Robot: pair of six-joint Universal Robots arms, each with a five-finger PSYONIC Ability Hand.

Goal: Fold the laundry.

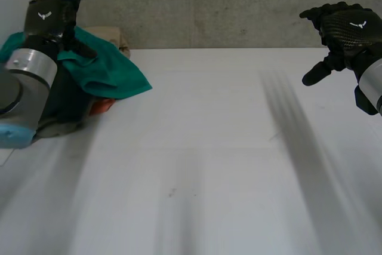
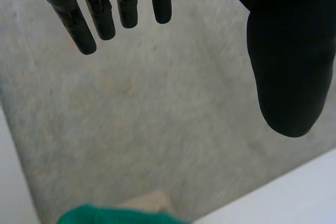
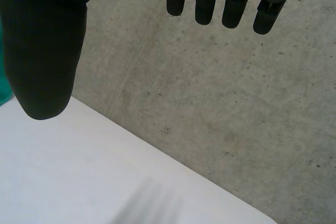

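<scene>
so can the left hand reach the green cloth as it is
Probably yes: the left hand is open and raised right by the green cloth, with nothing between them.

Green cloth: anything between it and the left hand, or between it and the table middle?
Nothing visible. The left hand is open by the cloth, which lies over an orange item at the left edge of the table; no object lies between it and the middle.

green cloth (image 1: 116, 73) part-hidden, orange thing (image 1: 103, 106) mostly covered
</scene>
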